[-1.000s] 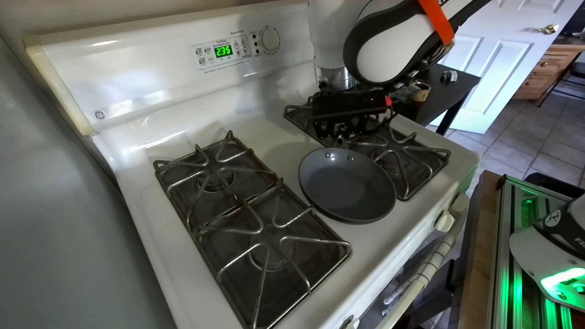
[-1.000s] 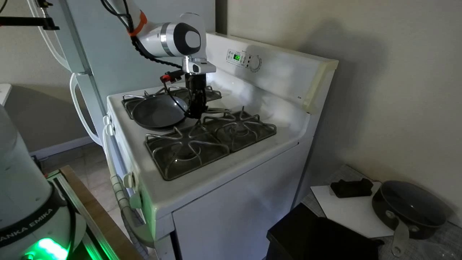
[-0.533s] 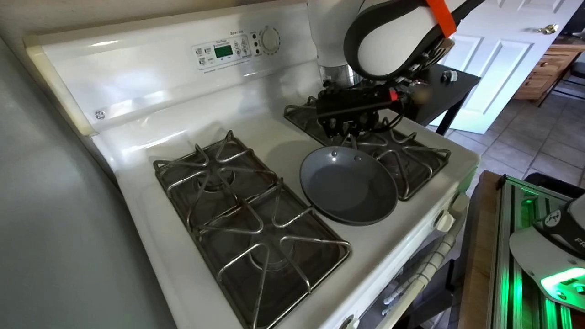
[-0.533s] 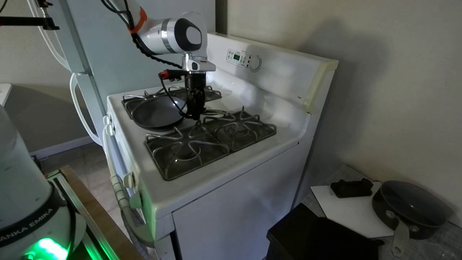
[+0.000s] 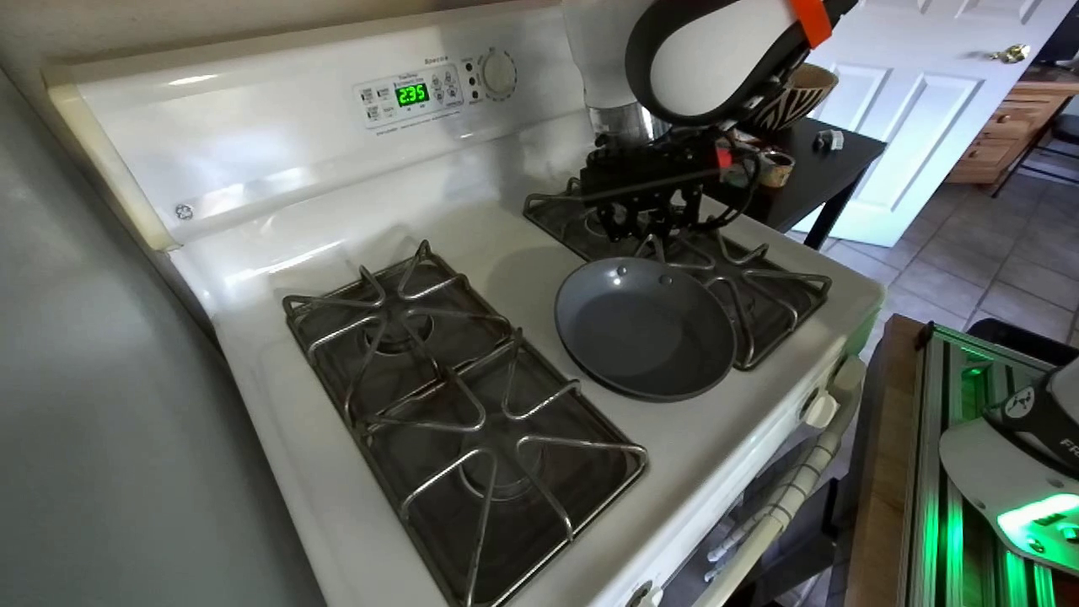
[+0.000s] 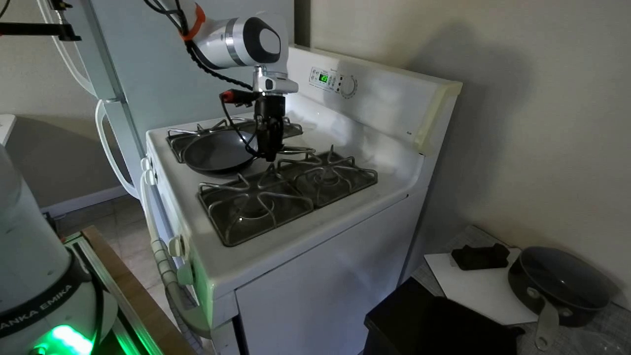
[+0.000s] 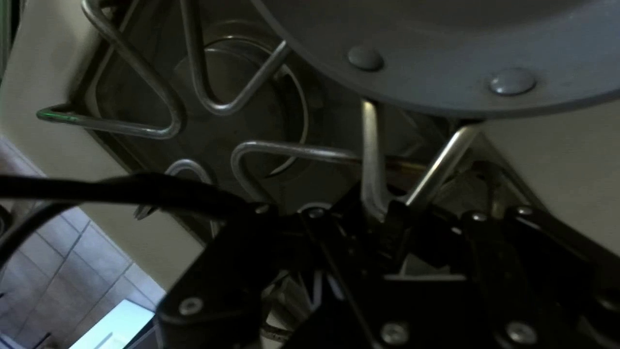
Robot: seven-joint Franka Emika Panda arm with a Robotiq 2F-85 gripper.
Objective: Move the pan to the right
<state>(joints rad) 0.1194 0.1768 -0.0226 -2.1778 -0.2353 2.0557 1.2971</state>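
Observation:
The round dark grey pan (image 5: 645, 333) is over the white strip and the grates on the stove's far side; it also shows in an exterior view (image 6: 217, 153). In the wrist view the pan (image 7: 436, 92) shows two rivets, and a forked metal handle (image 7: 373, 160) runs from its rim into the jaws. My gripper (image 5: 645, 232) is shut on this handle, on the side toward the stove's back; it also shows in an exterior view (image 6: 268, 155) and the wrist view (image 7: 392, 213). The pan looks roughly level; whether it touches the grate I cannot tell. The handle's end sticks out past the fingers.
A wire burner grate (image 5: 497, 421) lies on one side of the pan, another (image 5: 767, 291) beside and partly under it. The stove's raised back panel (image 5: 278, 143) stands behind. A dark saucepan (image 6: 557, 291) and a black box (image 6: 434, 325) are beside the stove.
The gripper and pan have shifted slightly together, up and a little toward the grate on the saucepan's side. The gripper stays on the handle.

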